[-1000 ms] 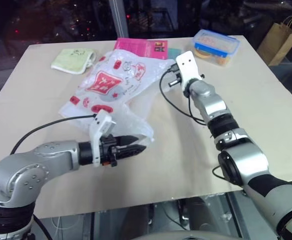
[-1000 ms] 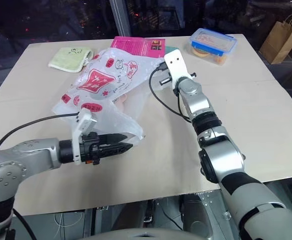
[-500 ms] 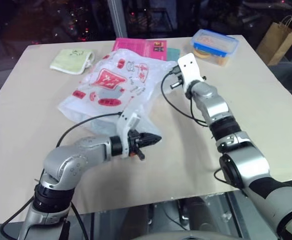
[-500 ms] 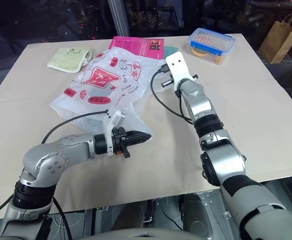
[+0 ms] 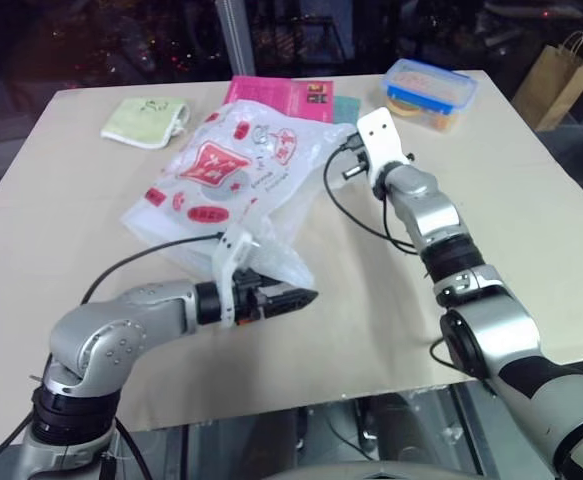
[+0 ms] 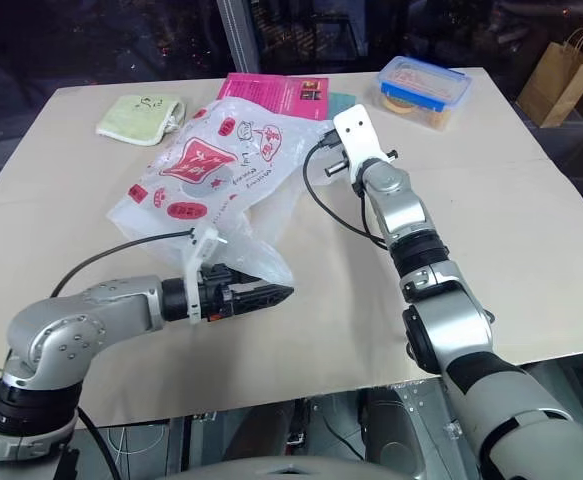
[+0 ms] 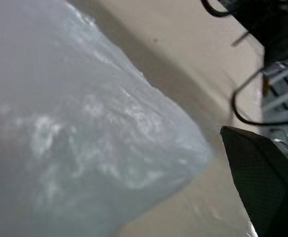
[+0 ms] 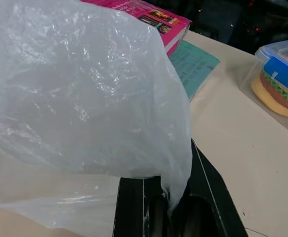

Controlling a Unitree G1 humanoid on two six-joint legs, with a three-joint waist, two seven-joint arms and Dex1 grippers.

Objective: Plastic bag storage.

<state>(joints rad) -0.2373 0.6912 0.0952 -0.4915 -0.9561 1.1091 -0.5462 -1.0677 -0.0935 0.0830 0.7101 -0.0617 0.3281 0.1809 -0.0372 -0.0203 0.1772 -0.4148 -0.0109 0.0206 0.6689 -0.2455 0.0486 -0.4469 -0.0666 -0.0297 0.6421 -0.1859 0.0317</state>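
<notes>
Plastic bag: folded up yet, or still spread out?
Spread: the plastic bag lies loose and crumpled across the table, one edge pinched in the right gripper.

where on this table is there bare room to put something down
Bare table lies right of the right arm, below the food container, and left of the plastic bag, below the green cloth. The far middle is crowded: bag, pink book, right end effector.

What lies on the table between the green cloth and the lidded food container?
In the left eye view, between the green cloth and the food container lie the pink book, a teal sheet's edge, and the plastic bag's far end.
</notes>
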